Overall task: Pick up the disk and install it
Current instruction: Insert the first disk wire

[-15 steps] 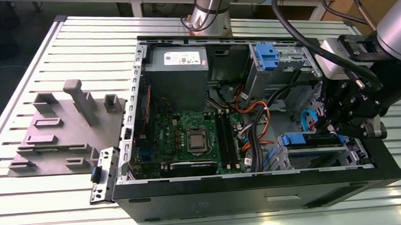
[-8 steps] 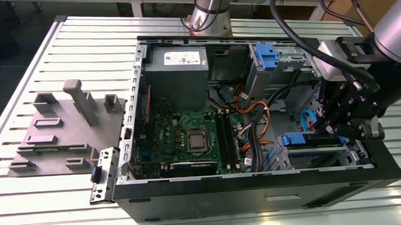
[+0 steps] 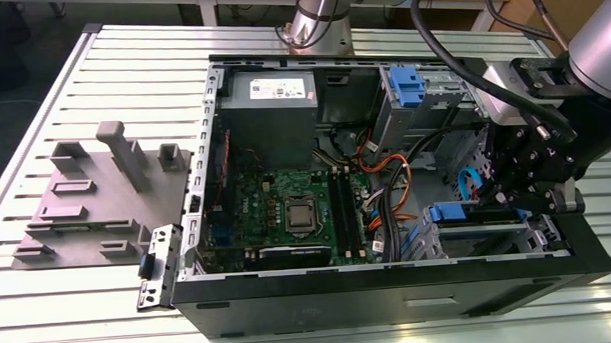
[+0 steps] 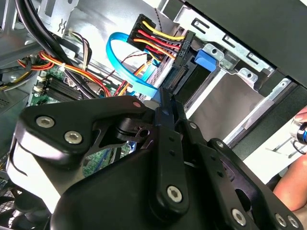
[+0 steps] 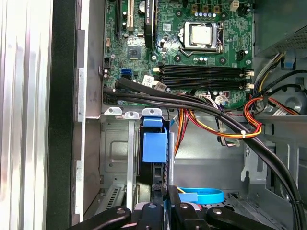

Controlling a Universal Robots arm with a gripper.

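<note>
The black end effector (image 3: 535,186) hangs inside the open computer case (image 3: 391,290), low in the corner by the drive cage (image 3: 491,237), and its fingers (image 5: 165,203) are pressed together on the thin edge of the disk (image 5: 156,179), pinching it upright. The disk stands on edge in the cage's slot, its blue plastic tab (image 5: 155,146) showing just beyond the fingertips in the first wrist view; in the exterior view that blue end (image 3: 455,212) sits at the mouth of the cage, right beside the end effector. In the second wrist view a bundle of red, yellow and black power wires (image 4: 158,38) and a flat blue data cable (image 4: 127,67) run to connectors close to the cage. Further from the cage lies the green motherboard (image 3: 286,210) with its filled processor socket (image 3: 300,213), and beyond that the grey power supply (image 3: 272,92). Outside the case, on the slatted bench (image 3: 76,301), rests a grey fixture block (image 3: 98,198). A person's hand (image 4: 292,182) shows at the case's outer edge.
</note>
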